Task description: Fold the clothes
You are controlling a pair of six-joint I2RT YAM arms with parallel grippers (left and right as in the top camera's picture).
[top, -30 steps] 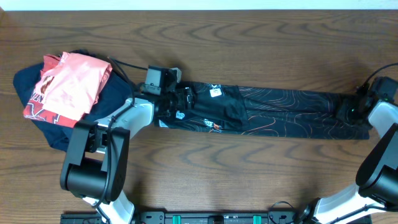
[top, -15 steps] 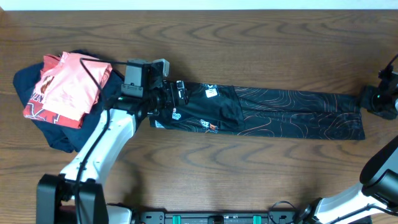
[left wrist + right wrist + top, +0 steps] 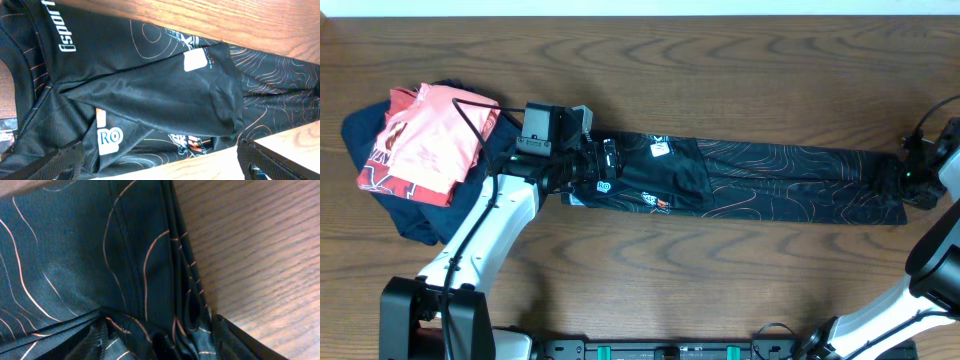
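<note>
We look down on a brown wood-grain desk [image 3: 720,290] that fills the overhead view; across its middle, running from left of centre almost to the right edge, lies the long black thin-fabric garment printed with fine red and white contour lines [image 3: 770,180], folded into a narrow band with white and red lettering logos at its left end. Near the left edge, toward the far corner, sits a crumpled plain navy-blue garment [image 3: 415,215]; on top of it rests a folded salmon-pink shirt with red print [image 3: 430,140]; this pile lies just beside the black garment's left end. The left arm reaches from the near edge up to that left end; its left pincer [image 3: 160,167] is spread wide over the logo area, the two fingertips [image 3: 65,160] showing at the lower corners of the wrist view, with a folded flap of fabric and a white label lying flat between them; it pinches nothing that we can see. At the right edge, the right pincer [image 3: 905,175] sits on the garment's far end; in its wrist view the fingers [image 3: 235,337] stand apart, a gathered bunch of the hem between them, and bare desk shows just beyond the fabric's edge.
</note>
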